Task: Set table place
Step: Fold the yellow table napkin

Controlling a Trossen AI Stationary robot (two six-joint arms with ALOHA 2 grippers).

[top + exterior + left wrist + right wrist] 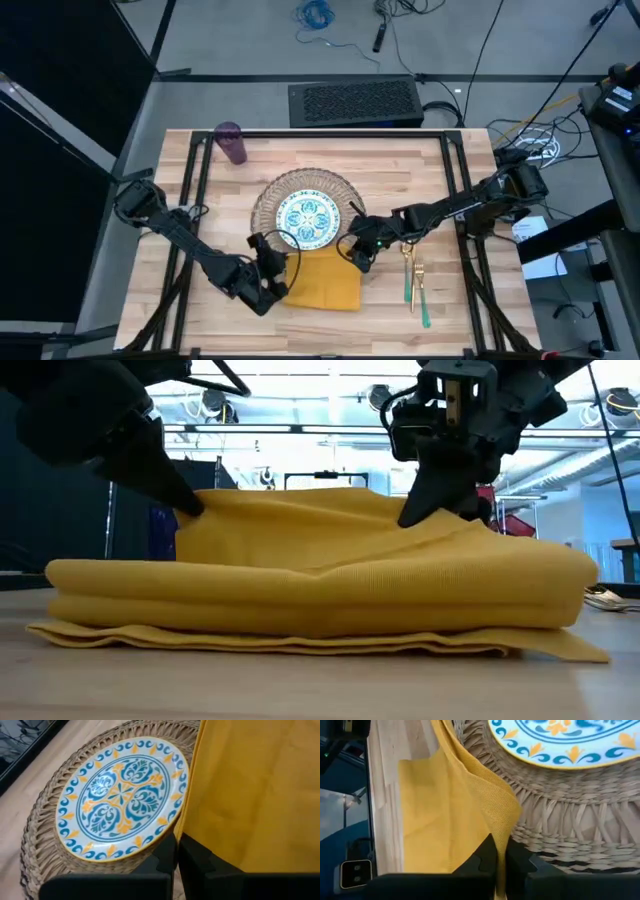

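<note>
Here, your mustard-yellow napkin (322,278) is lying folded on the table (450,320), at the front edge of the woven mat (268,205), with its long side running left to right across the table. In the low view the napkin (320,575) is sitting in a soft, thick fold, its upper layer lifted into two peaks where the pincers are holding it.

Your left pincer (275,262) is gripping the napkin's rear left corner, and in the left wrist view its fingers (165,855) are closed on the cloth's edge just beside the plate (122,797). Your right pincer (358,250) is pinching the rear right corner; the right wrist view is showing its fingers (487,852) shut on a fold of cloth that is draping against the mat (560,815).

The teal-patterned plate (310,220) is resting in the middle of the mat. To the right of the napkin, the fork (419,292) and spoon (408,268) are lying side by side, their long axes running front to back, teal handles pointing toward the table's front edge. The purple cup (232,142) is standing near the table's rear left corner, well apart from the mat.
</note>
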